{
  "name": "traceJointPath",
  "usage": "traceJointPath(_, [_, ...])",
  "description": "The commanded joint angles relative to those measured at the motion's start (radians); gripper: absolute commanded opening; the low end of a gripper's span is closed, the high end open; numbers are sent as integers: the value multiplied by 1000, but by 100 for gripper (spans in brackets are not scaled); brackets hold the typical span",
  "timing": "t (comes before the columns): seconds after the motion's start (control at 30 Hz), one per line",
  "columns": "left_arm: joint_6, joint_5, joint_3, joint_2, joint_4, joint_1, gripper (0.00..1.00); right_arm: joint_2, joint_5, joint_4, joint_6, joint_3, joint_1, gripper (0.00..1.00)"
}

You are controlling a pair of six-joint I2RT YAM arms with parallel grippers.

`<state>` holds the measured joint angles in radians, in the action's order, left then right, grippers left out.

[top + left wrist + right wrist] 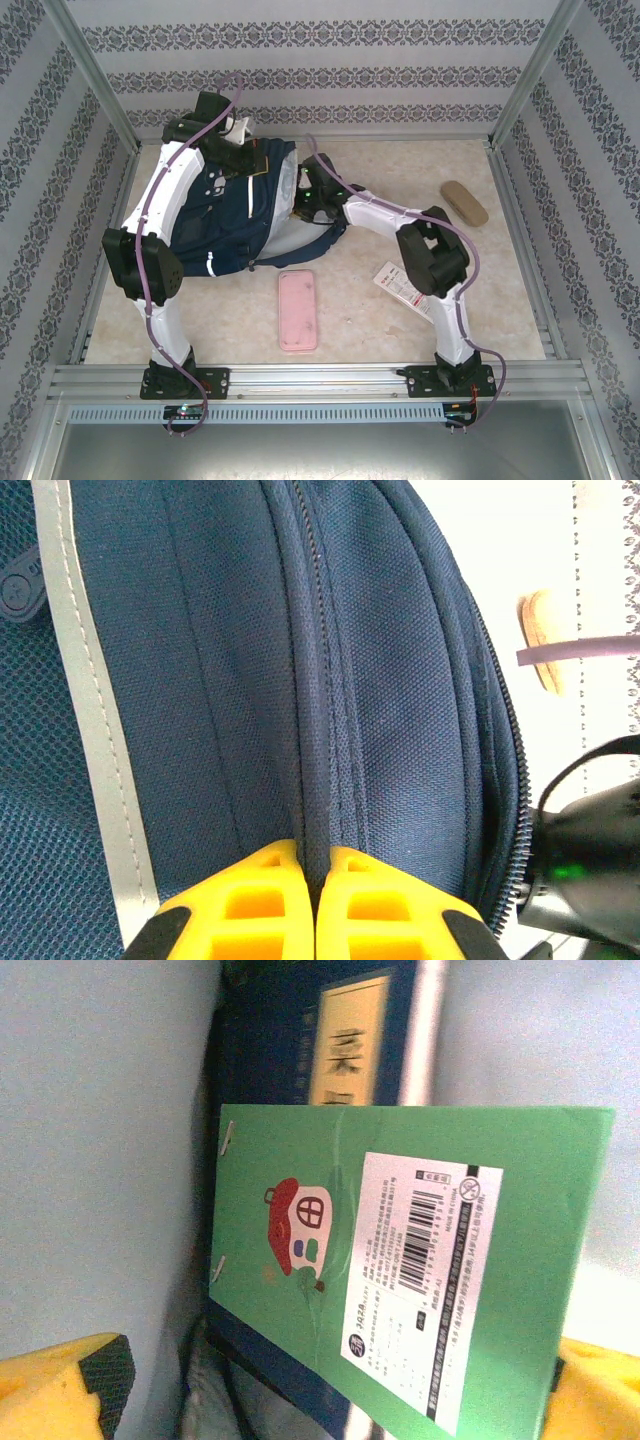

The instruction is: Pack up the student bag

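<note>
The student bag (230, 215), navy blue with a pale stripe, lies at the left middle of the table with its mouth facing right. My left gripper (228, 128) is at the bag's far end. In the left wrist view the gripper (313, 855) is shut on a raised seam of the bag's fabric (400, 680). My right gripper (305, 202) reaches into the bag's mouth. Its yellow fingers (70, 1385) stand wide apart, open, either side of a green notebook (400, 1260) with a house picture and a barcode label. The notebook rests on a blue book (290, 1040) against the pale lining (100, 1160).
A pink flat case (297, 310) lies in front of the bag near the table's middle. A white and red card (400, 283) lies beside the right arm. A tan oblong case (464, 203) sits at the back right. Metal frame rails edge the table.
</note>
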<state>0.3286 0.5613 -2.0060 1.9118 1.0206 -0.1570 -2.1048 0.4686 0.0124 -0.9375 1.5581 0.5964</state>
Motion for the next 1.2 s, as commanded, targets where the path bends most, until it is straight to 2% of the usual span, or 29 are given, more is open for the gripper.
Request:
traceJointPath(0.0, [-11, 1, -10, -46, -104, 4, 0, 97, -42, 33, 43, -82, -36, 98])
traceJointPath(0.17, [-11, -6, 9, -34, -114, 7, 0, 163, -31, 59, 72, -151, -62, 98])
traceJointPath(0.3, [-2, 11, 19, -34, -129, 7, 0, 185, -67, 103, 102, -171, -59, 98])
traceJointPath(0.4, [3, 24, 19, -37, -134, 7, 0, 165, -126, 177, 147, -140, -43, 98])
traceJointPath(0.6, [17, 52, 27, -53, -142, 7, 0, 75, -105, 163, 148, -100, -31, 98])
traceJointPath(0.77, [29, 68, 41, -64, -155, 7, 0, -17, -97, 203, 156, -4, -17, 83])
traceJointPath(0.9, [36, 78, 43, -66, -157, 6, 0, -69, -132, 246, 139, 47, -12, 83])
traceJointPath(1.03, [39, 83, 50, -71, -162, 5, 0, -112, -84, 229, 114, 91, -7, 84])
traceJointPath(1.17, [43, 89, 58, -74, -168, 5, 0, -123, 16, 113, 74, 108, 10, 82])
